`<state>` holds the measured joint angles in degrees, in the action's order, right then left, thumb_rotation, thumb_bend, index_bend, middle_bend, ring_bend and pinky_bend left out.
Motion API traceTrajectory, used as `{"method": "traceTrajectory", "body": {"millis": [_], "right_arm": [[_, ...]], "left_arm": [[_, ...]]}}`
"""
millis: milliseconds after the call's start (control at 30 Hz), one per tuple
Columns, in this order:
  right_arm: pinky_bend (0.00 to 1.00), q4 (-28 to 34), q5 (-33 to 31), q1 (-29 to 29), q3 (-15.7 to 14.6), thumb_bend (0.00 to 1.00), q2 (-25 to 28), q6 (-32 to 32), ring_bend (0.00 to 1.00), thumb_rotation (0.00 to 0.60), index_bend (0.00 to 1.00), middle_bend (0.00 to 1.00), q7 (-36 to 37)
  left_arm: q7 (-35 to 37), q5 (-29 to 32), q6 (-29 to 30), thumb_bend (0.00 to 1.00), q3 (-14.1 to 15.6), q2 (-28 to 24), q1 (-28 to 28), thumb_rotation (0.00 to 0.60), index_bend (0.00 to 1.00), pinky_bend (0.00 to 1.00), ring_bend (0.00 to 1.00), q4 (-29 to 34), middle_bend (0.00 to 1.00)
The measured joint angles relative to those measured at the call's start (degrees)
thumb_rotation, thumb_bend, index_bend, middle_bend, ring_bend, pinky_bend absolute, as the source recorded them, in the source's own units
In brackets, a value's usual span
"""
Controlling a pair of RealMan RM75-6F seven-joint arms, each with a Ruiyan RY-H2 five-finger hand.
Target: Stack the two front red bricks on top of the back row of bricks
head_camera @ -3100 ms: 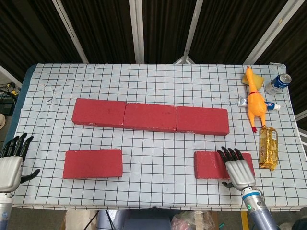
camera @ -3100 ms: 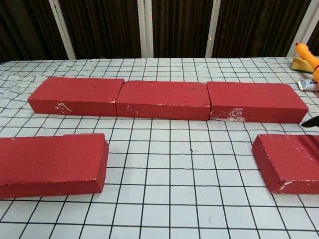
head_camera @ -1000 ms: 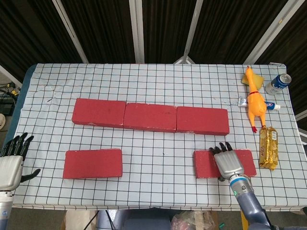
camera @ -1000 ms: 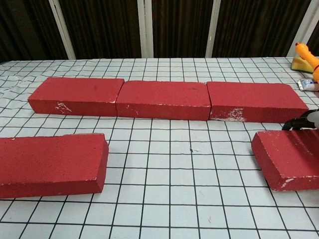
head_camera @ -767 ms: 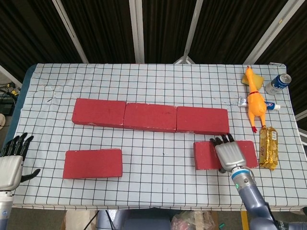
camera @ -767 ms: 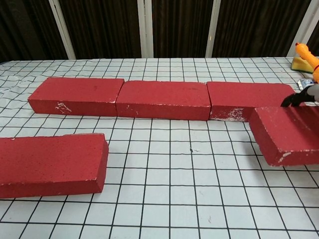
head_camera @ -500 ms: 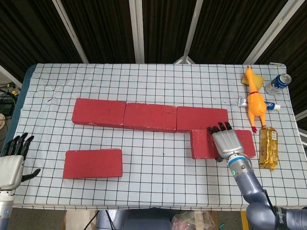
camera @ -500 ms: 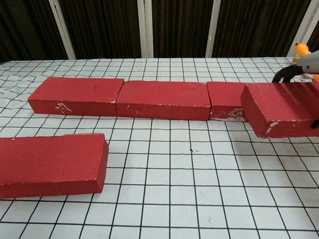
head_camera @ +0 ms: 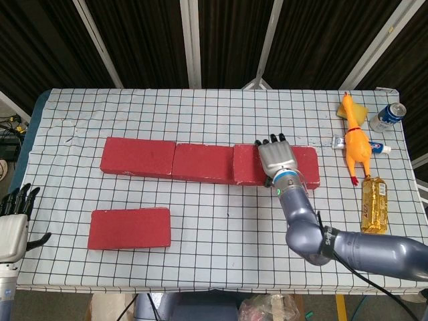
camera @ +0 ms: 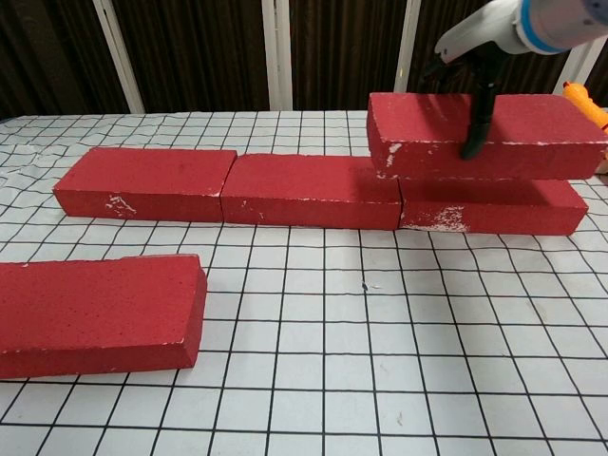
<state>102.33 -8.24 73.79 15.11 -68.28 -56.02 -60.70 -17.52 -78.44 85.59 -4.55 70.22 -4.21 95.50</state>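
Resting off the near-left corner of the table (head_camera: 200,100), the left hand (head_camera: 13,224) holds nothing; its fingers point forward and are spread apart, well away from every brick. Just to the right of this hand, still on the checked cloth, lies the front left brick (head_camera: 130,228) — flat and untouched, and in the chest view it fills the near-left corner (camera: 95,313).

Behind it runs the back row: the left back brick (head_camera: 138,157), then the middle back brick (head_camera: 202,162), touching end to end. The right back brick (camera: 494,206) is mostly covered in the head view; the chest view shows its front face under the carried brick.

The right hand (head_camera: 275,159) is clamped on the front right brick (camera: 484,133), with fingers over its far edge and the thumb down its near face. This brick sits above the right back brick and reaches a little over the end of the middle one. If it already rests on them or is just above, I cannot tell.

To the right of this hand, well apart from the bricks, are a rubber chicken (head_camera: 354,137) on a yellow sponge (head_camera: 362,112), a tube (head_camera: 374,146) under the chicken, a can (head_camera: 388,117) and a wrapped yellow package (head_camera: 374,206).
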Motion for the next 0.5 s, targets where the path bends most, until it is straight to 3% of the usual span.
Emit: {"method": "traceTrajectory", "body": {"millis": [500], "right_arm": [[0.0,-15.94,-7.24,6.09,-1.2,0.16,-9.86,4.84,0.04,0.6,0.21,0.24,-2.9]], "left_arm": [[-1.29,2.22,0.04,0.0,-0.89,0.31,-0.14,0.6,0.1,0.09,0.0,-0.38,0.0]]}}
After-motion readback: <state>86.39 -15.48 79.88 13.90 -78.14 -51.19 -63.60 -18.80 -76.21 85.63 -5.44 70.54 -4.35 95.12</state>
